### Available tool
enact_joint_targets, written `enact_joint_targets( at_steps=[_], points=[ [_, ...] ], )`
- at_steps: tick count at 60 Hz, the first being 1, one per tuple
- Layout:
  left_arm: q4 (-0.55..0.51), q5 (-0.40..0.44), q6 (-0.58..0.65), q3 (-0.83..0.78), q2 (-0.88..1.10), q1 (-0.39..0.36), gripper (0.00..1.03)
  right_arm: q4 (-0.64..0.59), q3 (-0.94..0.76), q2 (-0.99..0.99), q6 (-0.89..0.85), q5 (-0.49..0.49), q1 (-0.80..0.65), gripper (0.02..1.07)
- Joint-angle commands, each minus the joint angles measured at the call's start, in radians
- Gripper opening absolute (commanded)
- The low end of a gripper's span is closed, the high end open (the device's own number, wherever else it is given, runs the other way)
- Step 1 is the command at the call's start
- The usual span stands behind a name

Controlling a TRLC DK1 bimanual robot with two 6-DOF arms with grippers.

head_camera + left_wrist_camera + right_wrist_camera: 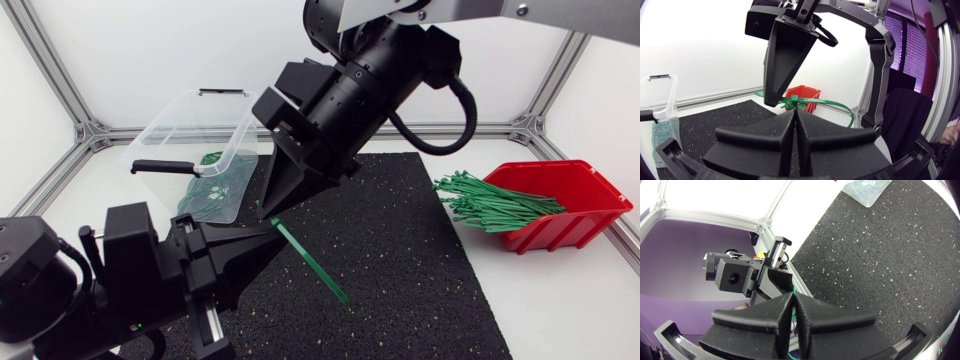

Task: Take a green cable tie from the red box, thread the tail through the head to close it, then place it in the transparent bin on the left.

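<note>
One green cable tie [312, 263] hangs above the black mat, slanting down toward the front. My left gripper [268, 228] comes in from the lower left and is shut on it; in the left wrist view the tie [825, 103] sits at the closed fingertips and curves off to one side. My right gripper [266, 208] points down from above, its tips meeting the tie right by the left gripper's. In the right wrist view its fingers [782, 311] stand almost together with a thin green strip between them. The red box [570, 195] holds several green ties [490, 202].
The transparent bin [190, 125] stands upright at the back left with closed green ties [215, 190] inside, close behind both grippers. A black speckled mat [420, 260] covers the table's middle. The red box stands at the right edge.
</note>
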Motion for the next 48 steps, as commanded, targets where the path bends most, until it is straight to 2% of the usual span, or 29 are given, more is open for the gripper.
enact_joint_targets(
  at_steps=[1, 10, 26, 35, 41, 48],
  points=[
    [-0.002, 0.018, 0.013, -0.011, -0.015, 0.010, 0.04, 0.009, -0.026, -0.026, 0.024, 0.016, 0.004, 0.41],
    [-0.030, 0.019, 0.013, -0.008, -0.035, 0.008, 0.04, -0.006, -0.035, -0.039, 0.023, 0.022, -0.010, 1.03],
    [-0.071, 0.021, 0.013, 0.008, -0.043, 0.030, 0.04, 0.000, -0.014, -0.046, 0.024, 0.046, -0.058, 1.03],
    [-0.154, 0.056, 0.027, 0.048, -0.054, 0.116, 0.04, 0.001, -0.014, -0.051, 0.026, 0.085, -0.105, 1.03],
    [-0.244, 0.060, 0.050, 0.107, -0.070, 0.180, 0.04, 0.023, -0.020, -0.048, 0.044, 0.128, -0.124, 1.03],
    [-0.321, 0.064, 0.070, 0.196, -0.054, 0.281, 0.04, 0.040, -0.023, -0.054, 0.070, 0.186, -0.136, 1.03]
  ],
)
